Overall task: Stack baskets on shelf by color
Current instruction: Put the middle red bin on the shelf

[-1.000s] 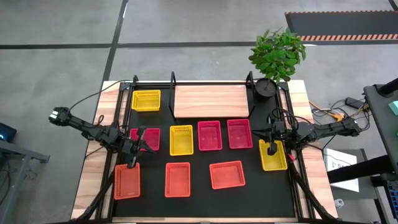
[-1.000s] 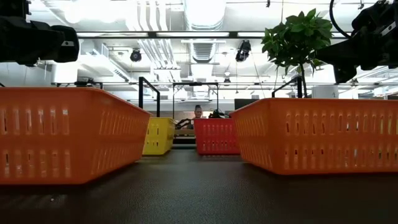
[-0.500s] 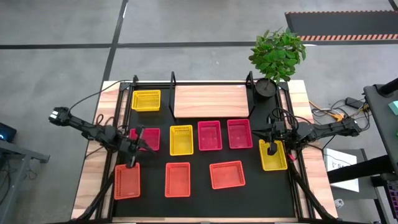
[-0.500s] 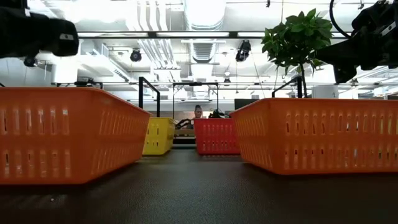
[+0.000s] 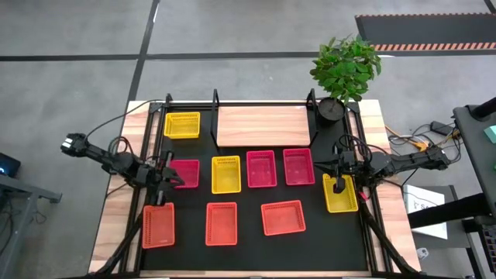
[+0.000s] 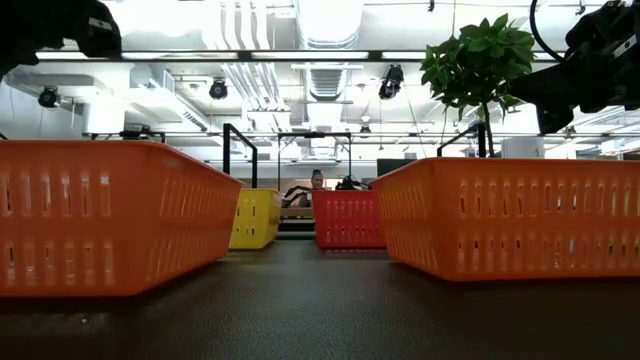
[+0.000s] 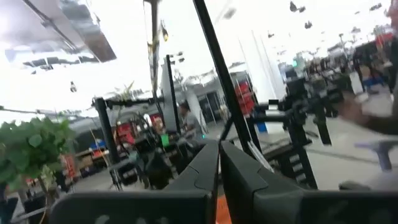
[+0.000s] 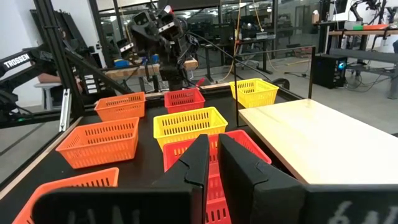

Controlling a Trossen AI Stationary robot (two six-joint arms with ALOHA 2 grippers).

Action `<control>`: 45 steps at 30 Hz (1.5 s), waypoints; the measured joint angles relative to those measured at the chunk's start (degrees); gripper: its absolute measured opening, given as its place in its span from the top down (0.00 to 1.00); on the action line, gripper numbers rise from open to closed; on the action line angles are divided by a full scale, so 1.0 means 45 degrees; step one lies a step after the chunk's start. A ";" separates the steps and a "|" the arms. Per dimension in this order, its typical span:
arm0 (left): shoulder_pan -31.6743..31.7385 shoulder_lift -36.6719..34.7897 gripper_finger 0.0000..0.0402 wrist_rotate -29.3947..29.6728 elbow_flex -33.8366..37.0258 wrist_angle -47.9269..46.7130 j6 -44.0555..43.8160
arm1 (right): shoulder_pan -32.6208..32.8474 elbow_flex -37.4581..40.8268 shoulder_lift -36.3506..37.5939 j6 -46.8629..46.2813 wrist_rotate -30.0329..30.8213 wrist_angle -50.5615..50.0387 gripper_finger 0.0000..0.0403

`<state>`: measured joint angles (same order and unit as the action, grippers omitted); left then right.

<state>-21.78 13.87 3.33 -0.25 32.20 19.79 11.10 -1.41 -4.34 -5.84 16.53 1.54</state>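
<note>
Left gripper (image 5: 165, 186) clenched on nothing, at the pink-red basket (image 5: 184, 173) well in front of the shelf (image 5: 263, 125).
We see our right gripper (image 5: 338, 184) nearly closed over the yellow basket (image 5: 341, 196), just off the shelf's right front corner, whether gripping its rim we cannot tell.

Nine baskets (image 5: 225, 173) (three per colour) — one shelf (image 5: 263, 125)

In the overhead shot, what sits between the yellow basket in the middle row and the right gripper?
In the high view, two pink-red baskets lie side by side between the yellow basket and the right gripper.
</note>
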 joint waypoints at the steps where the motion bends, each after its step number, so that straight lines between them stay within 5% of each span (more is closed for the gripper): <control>1: -0.0005 0.0000 1.00 -0.0005 0.0000 0.0271 0.0000 | 0.0004 0.0000 0.0000 0.0002 -0.0002 0.0001 0.93; 9: 0.0001 -0.0005 1.00 -0.0010 0.0000 0.1855 -0.0010 | 0.0004 0.0000 0.0000 0.0003 0.0002 0.0000 0.93; 45: 0.0005 0.0335 1.00 0.0015 0.0000 0.2289 0.0342 | 0.0004 0.0015 -0.0178 0.1129 -0.0385 0.2967 0.93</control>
<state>-21.76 15.38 3.40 -0.25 42.50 21.33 11.11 -1.34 -5.14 -0.76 14.79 14.89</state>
